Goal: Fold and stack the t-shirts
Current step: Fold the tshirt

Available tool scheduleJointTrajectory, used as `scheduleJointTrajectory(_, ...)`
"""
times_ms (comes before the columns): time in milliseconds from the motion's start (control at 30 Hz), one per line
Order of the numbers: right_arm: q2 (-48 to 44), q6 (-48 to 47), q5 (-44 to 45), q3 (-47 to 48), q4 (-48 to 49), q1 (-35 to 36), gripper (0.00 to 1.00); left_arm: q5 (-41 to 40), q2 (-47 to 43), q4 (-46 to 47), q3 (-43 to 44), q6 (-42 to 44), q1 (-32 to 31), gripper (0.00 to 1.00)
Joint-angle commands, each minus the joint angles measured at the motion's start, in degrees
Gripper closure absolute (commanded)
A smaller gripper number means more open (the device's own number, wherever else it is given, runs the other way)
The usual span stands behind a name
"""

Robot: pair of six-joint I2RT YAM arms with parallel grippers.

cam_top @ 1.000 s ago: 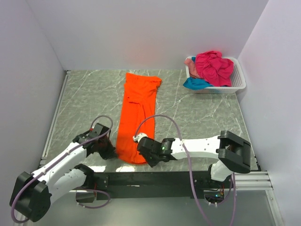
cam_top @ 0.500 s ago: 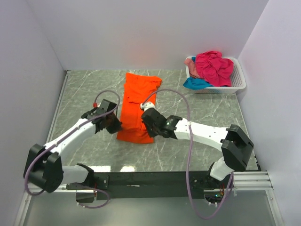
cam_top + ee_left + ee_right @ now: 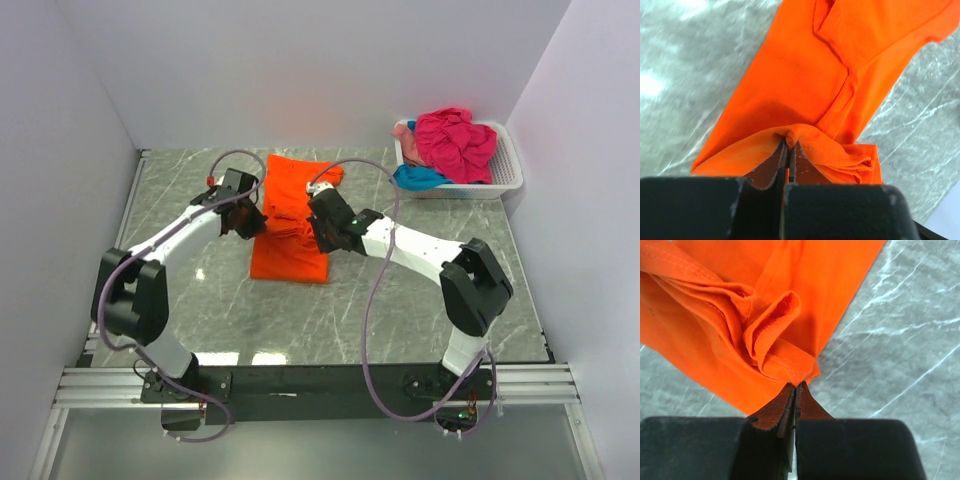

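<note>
Fingers (image 3: 766, 169) of both arms pinch orange t-shirt (image 3: 287, 256).

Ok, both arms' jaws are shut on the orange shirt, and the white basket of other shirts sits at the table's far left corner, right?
No: the white basket sits at the far right corner, as the top external view shows. Both arms' jaws are shut on the orange shirt, as stated.

Plain white walls (image 3: 300, 70) are boxing in a grey marbled bench (image 3: 300, 320), suggesting a robotics lab cell. Two cabled arms (image 3: 415, 250) are standing on an aluminium frame (image 3: 100, 378).
</note>
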Motion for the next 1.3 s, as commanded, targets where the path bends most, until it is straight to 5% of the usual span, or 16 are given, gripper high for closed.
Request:
scheduleJointTrajectory(0, 1.8, -2.2, -2.6, 4.2, 1.7, -2.3, 1.0, -0.5, 2.8, 1.5, 4.6, 2.4, 0.7, 0.99)
scheduleJointTrajectory(600, 12.8, -6.2, -13.9, 11.3, 5.6, -11.4, 1.0, 3.2, 16.4, 1.0, 16.0, 3.8, 3.2, 0.98)
scheduleJointTrajectory(667, 14.1, -7.1, -15.3, 12.0, 5.8, -12.0, 0.98, 3.9, 16.9, 1.3, 16.3, 3.9, 4.1, 0.9)
scheduleJointTrajectory(700, 14.7, -7.1, -15.4, 12.6, 5.7, -12.4, 0.94, 3.9, 17.3, 1.4, 16.5, 4.0, 4.3, 0.76)
scheduleJointTrajectory(733, 15.4, -7.0, -15.5, 13.4, 5.0, -13.1, 0.86, 4.6, 17.6, 1.3, 16.7, 4.1, 4.6, 0.7)
scheduleJointTrajectory(767, 16.4, -6.7, -16.5, 14.8, 4.0, -13.4, 0.65, 5.3, 17.6, 1.3, 16.9, 4.2, 5.0, 0.59)
scheduleJointTrajectory(800, 16.8, -6.5, -17.3, 15.4, 3.5, -13.9, 0.6, 5.5, 17.5, 1.4, 17.0, 4.3, 5.5, 0.35)
scheduleJointTrajectory(867, 16.7, -4.7, -19.3, 15.2, 3.8, -14.8, 0.52, 6.1, 17.0, 1.9, 16.7, 4.6, 5.8, 0.2)
scheduleJointTrajectory(900, 16.4, -4.4, -20.1, 14.6, 4.4, -15.0, 0.48, 6.1, 16.2, 2.0, 16.3, 4.9, 5.9, 0.01)
scheduleJointTrajectory(1033, 13.6, -3.1, -20.8, 11.4, 6.0, -15.4, 0.32, 5.5, 13.3, 2.0, 13.7, 5.1, 6.0, 0.01)
scheduleJointTrajectory(1267, 4.4, 2.0, -22.0, -0.7, 9.1, -15.3, 0.3, 8.6, 4.0, 4.7, 0.0, 5.7, 6.0, 0.0)
